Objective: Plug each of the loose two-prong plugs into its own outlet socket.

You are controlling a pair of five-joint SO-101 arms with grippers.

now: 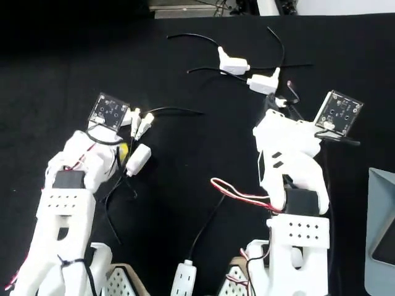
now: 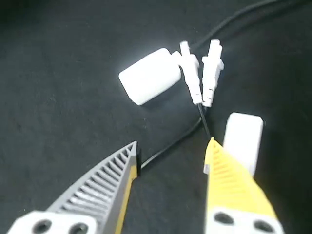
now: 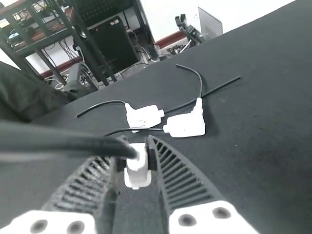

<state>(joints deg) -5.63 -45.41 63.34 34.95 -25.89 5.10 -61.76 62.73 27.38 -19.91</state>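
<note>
1. Black cloth worktop (image 1: 173,185). Shelving and loose cables stand in the room past its far edge.
2. My right fingers (image 3: 135,142) are clamped on a small white plug (image 3: 137,171). Its black cord (image 3: 63,141) runs back past the wrist.
3. Two white socket blocks lie ahead of that plug, just beside each other: the nearer block (image 3: 185,126) and the farther block (image 3: 144,116). Each has its own cord running off.
4. Key relation: the nearer block lies ahead of my right fingers, a little off to one side, with its long axis across my line of reach. The right arm is much the nearer to both blocks.
5. My left fingers (image 2: 172,145) are apart, low over the worktop, with a thin cord (image 2: 161,153) running between them. Ahead lies a pair of thin plugs (image 2: 194,80), side by side. A white adapter (image 2: 148,75) touches one of them. A second white piece (image 2: 243,134) sits just beside my yellow finger.
6. Judgement: a plug already looks seated in each of the two socket blocks, so the task is partly done.
</note>
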